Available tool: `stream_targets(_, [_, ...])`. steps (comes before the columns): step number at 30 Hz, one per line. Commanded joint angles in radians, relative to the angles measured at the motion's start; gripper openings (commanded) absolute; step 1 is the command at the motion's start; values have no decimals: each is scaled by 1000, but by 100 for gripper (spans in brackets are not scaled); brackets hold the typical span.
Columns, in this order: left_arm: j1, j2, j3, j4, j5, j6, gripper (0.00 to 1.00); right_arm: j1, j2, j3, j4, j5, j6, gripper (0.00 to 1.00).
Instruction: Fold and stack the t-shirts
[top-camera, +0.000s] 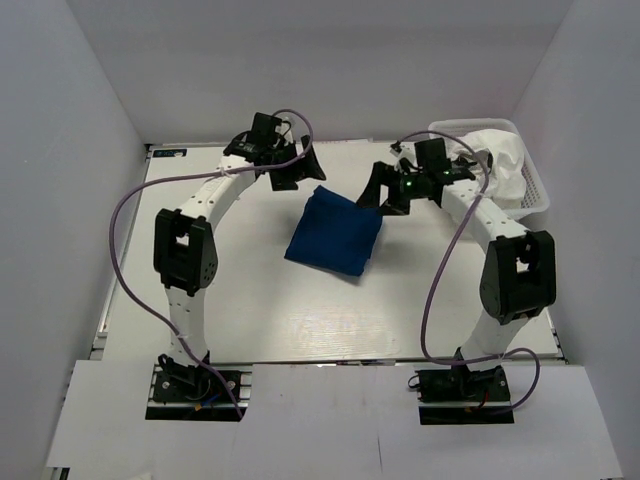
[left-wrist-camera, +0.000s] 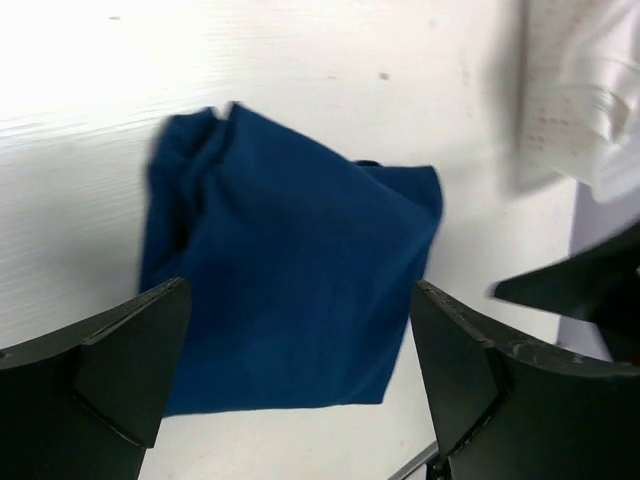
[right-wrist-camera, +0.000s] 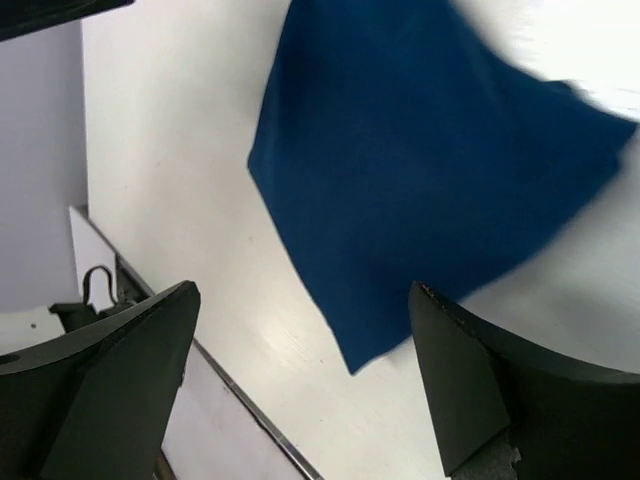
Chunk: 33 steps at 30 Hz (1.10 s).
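Where the white table (top-camera: 250, 320) reached its far right corner, a white lattice plastic basket (top-camera: 537, 195) held a crumpled white cloth t-shirt (top-camera: 500, 150). A folded navy blue cloth t-shirt (top-camera: 333, 233) lay flat near the table's middle. The left pincer (top-camera: 300, 170) and right pincer (top-camera: 385, 193) flanked its far edge, both spread and pinching nothing.

**Left arm** (top-camera: 215, 195) and **right arm** (top-camera: 478, 215): white links joined by boxy black joint housings, each mounted on a black base (top-camera: 190, 385). A lilac cable (top-camera: 113, 255) loops loosely along each arm from base to wrist. **Left end effector** (top-camera: 297, 168) and **right end effector** (top-camera: 385, 195): matte black, with broad, wedge-shaped fingers (left-wrist-camera: 120, 370). A small green light (top-camera: 405, 185) glows on the right wrist.
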<state>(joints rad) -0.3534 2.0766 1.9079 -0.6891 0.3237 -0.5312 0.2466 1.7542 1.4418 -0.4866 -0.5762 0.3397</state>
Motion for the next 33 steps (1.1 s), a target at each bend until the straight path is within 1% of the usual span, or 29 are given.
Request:
stream_targets(1, [-38, -32, -53, 109, 116, -4, 100, 31, -16, -86, 189, -91, 54, 90])
stream_targets(3, [-53, 22, -53, 174, 141, -16, 100, 34, -6, -118, 255, -91, 67, 90])
stream_targets(4, [-62, 52, -14, 174, 153, -16, 100, 31, 8, -127, 342, -94, 82, 90])
stream_targets(6, [-62, 121, 72, 165, 181, -26, 100, 26, 30, -164, 402, -90, 88, 90])
stream_targets(7, [-62, 178, 89, 165, 181, -35, 100, 25, 48, -181, 437, -86, 94, 90])
stream_targets(8, [-62, 203, 89, 190, 181, -55, 100, 17, 66, -195, 562, -83, 94, 90])
stream_targets(9, [-62, 221, 89, 213, 220, -68, 100, 14, 91, -243, 604, -97, 99, 90])
stream_targets(10, [-50, 235, 71, 239, 241, -104, 100, 10, 103, -267, 714, -149, 107, 90])
stream_targets(12, [-38, 253, 11, 305, 252, -134, 100, -15, 162, -325, 923, -162, 166, 90])
stream_targets(13, [-29, 254, 2, 306, 242, -135, 100, -21, 185, -337, 948, -177, 182, 90])
stream_targets(14, [-29, 254, 2, 306, 188, -135, 100, -45, 208, -325, 962, -192, 238, 90])
stream_targets(15, [-29, 254, 12, 271, 161, -119, 100, -50, 290, -316, 982, -203, 249, 90])
stream_targets(16, [-29, 254, 13, 249, 129, -107, 100, -55, 312, -301, 982, -243, 254, 90])
stream_targets(18, [-19, 264, 25, 226, 129, -98, 100, -60, 349, -310, 1025, -251, 280, 90])
stream_targets(21, [-10, 264, 25, 212, 118, -98, 100, -59, 315, -333, 1019, -241, 266, 90])
stream_targets(22, [-10, 264, 58, 200, 127, -98, 100, -59, 291, -307, 1004, -243, 248, 90])
stream_targets(23, [-10, 264, 74, 189, 127, -86, 100, -61, 285, -291, 946, -240, 227, 90])
stream_targets(24, [-10, 264, 89, 157, 118, -85, 100, -58, 248, -247, 860, -243, 166, 90])
stream_targets(25, [-10, 232, 101, 145, 98, -58, 100, -58, 235, -204, 768, -244, 142, 90])
stream_targets(26, [-10, 209, 102, 145, 83, -58, 100, -55, 222, -187, 726, -222, 119, 90])
stream_targets(27, [-10, 182, 89, 145, 60, -47, 100, -50, 165, -160, 624, -205, 58, 90])
stream_targets(29, [-10, 122, 27, 145, -18, -47, 100, -44, 122, -184, 600, -159, 38, 90])
stream_targets(30, [-10, 64, -2, 145, -67, -47, 100, -47, 57, -192, 565, -148, 33, 90])
stream_targets(31, [-19, 41, -50, 157, -89, -47, 100, -46, 39, -202, 551, -136, 24, 90])
stream_targets(33, [-28, 16, -78, 129, -132, -24, 100, -46, -18, -245, 502, -87, 22, 90])
